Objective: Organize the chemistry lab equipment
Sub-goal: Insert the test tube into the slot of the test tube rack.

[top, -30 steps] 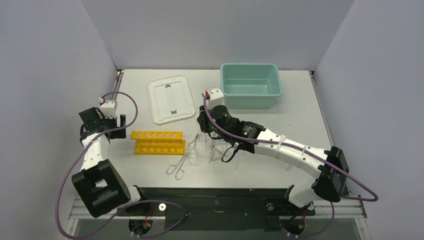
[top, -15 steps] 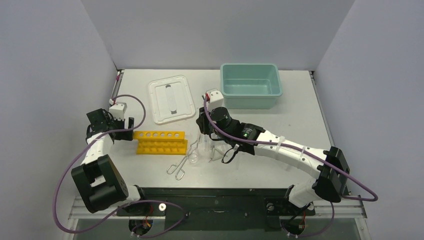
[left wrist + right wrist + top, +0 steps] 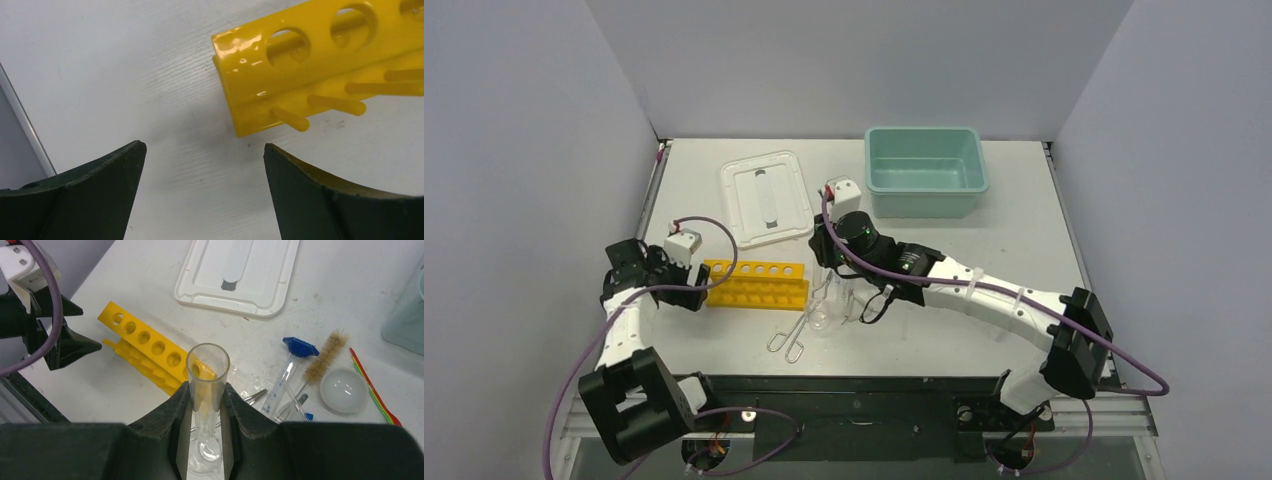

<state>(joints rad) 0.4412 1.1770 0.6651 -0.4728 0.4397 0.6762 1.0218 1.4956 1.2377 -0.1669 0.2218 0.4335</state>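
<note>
Plainly caught the left gripper (image 3: 202,150) spread wide and empty, just beside the left end of the rack (image 3: 310,65), clear of it. Found the rack lying flat on the table (image 3: 1024,230), row of holes on top, pegs jutting along its near side. Saw the right gripper (image 3: 206,390) pinching a tube (image 3: 207,365) upright, open mouth up, just off the rack's right end and apart from it. Spotted tongs (image 3: 789,335) lying nearer than the rack's right end. Made out, right of the rack and past the held tube, a blue-capped vial (image 3: 290,365), a brush (image 3: 325,355) and a dish (image 3: 344,390), close together. Noted the lid (image 3: 767,197) just behind the rack and the tub (image 3: 924,170) farther back to its right.
</note>
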